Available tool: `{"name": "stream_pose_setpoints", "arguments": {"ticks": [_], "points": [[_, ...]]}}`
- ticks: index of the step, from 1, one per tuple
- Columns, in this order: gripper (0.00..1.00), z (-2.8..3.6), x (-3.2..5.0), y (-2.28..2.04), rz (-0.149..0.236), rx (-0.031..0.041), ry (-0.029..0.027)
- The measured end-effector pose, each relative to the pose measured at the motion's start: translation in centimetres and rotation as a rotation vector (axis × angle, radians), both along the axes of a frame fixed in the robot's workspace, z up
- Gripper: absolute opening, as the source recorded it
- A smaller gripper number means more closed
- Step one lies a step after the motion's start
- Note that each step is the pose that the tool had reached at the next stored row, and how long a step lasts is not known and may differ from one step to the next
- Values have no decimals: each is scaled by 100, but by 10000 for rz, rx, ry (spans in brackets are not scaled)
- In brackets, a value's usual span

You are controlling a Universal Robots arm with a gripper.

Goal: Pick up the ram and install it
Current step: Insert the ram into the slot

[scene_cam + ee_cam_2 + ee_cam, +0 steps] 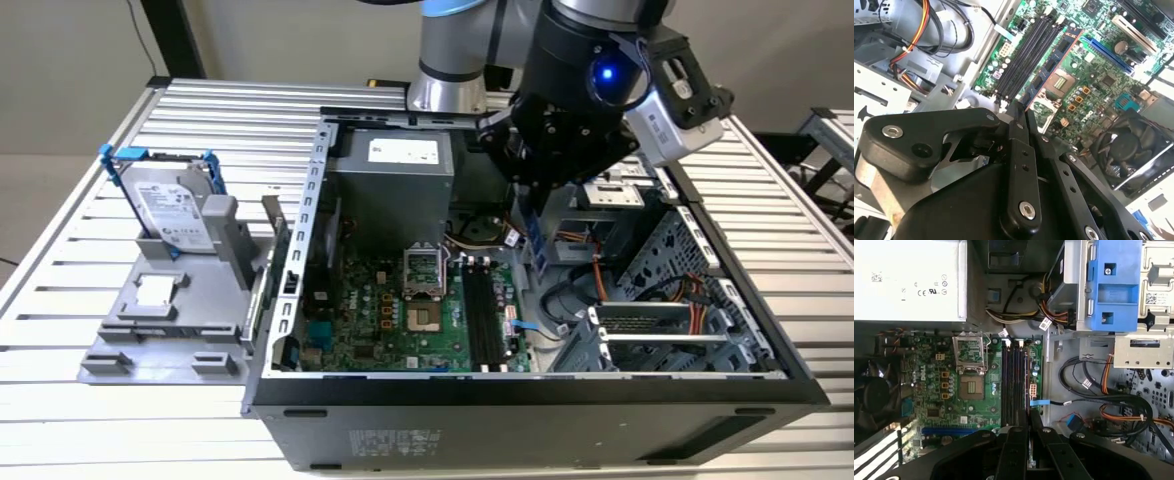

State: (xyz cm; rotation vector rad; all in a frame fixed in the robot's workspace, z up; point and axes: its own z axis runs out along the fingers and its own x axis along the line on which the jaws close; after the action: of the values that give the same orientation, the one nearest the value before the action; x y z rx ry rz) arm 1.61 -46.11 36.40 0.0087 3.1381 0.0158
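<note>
My gripper (530,198) hangs inside the open computer case (534,385), shut on the ram (531,236). The ram is a thin dark-blue stick that hangs down from the fingers on edge. In the second wrist view the ram (1051,70) runs out from between the closed black fingers (1019,150), showing its row of black chips. It is held above the green motherboard (367,320), close to the far end of the long black memory slots (483,315) and apart from them. In both wrist views the slots (1014,380) (1026,55) lie just beyond the gripper (1028,427).
A silver hard drive in a blue frame (171,205) stands on a grey holder at the exterior view's left. Inside the case are the grey power supply (394,165), the processor socket (971,370), a black fan (1129,150), loose cables (1104,405) and a blue drive caddy (1114,285).
</note>
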Motion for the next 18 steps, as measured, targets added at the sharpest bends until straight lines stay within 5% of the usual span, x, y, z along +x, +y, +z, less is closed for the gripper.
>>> {"name": "stream_pose_setpoints", "arguments": {"ticks": [18], "points": [[0, -136, 41, 29, -249, 2, 0]]}}
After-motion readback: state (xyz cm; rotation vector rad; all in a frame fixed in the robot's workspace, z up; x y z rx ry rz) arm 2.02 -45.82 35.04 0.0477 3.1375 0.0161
